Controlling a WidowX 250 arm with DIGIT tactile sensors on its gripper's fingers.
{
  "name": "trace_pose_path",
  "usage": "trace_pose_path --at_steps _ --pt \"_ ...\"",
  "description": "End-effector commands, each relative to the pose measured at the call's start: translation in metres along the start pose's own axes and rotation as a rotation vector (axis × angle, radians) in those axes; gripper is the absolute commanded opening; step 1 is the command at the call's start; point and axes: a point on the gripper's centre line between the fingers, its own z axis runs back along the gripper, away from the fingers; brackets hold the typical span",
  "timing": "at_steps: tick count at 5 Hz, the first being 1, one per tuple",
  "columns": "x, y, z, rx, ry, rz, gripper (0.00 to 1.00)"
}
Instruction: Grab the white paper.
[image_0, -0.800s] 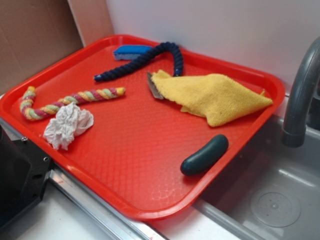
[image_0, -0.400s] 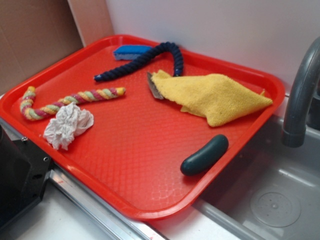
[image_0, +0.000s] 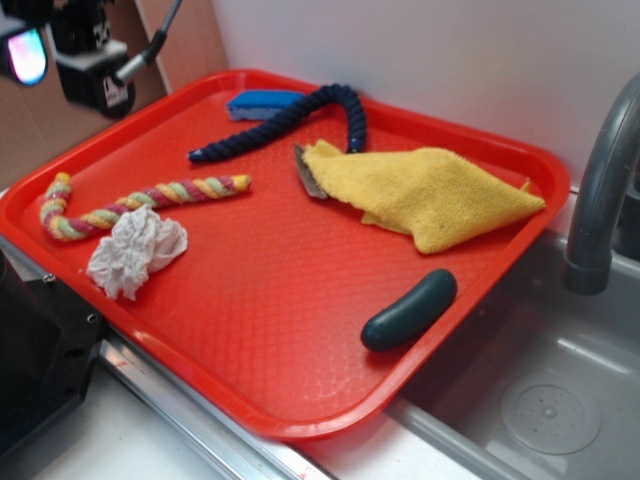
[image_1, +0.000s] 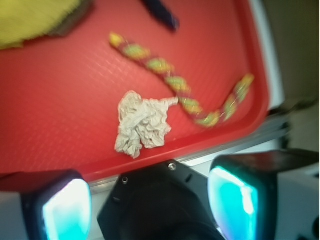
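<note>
— So, where is the gripper (image_1: 150, 200)?
— High over the tray's left corner, holding nothing. Its two fingers (image_1: 65, 207) stand wide apart.
— And the white paper (image_0: 135, 250)?
— It lies crumpled on the red tray (image_0: 280, 300), near the front-left rim, touching the striped rope (image_0: 140, 200). The yellow cloth (image_0: 430, 190) and the dark green pickle (image_0: 408, 310) are well apart from it.

Crumpled white paper (image_0: 135, 251), a wrinkled wad on the red tray (image_0: 270, 300), seemingly touching the striped rope (image_0: 140, 200)
</note>
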Motion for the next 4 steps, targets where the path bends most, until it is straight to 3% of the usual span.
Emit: trace_pose_path --at_steps 1,3,4 --pt "0.01 -0.012 -0.086 -0.229 -0.105 0.08 1.0" --pt "0.018 -0.035 -0.12 -0.175 -0.09 -0.061 1.0" --pt "0.015 -0.034 -0.124 -0.157 -0.078 -0.068 0.0"
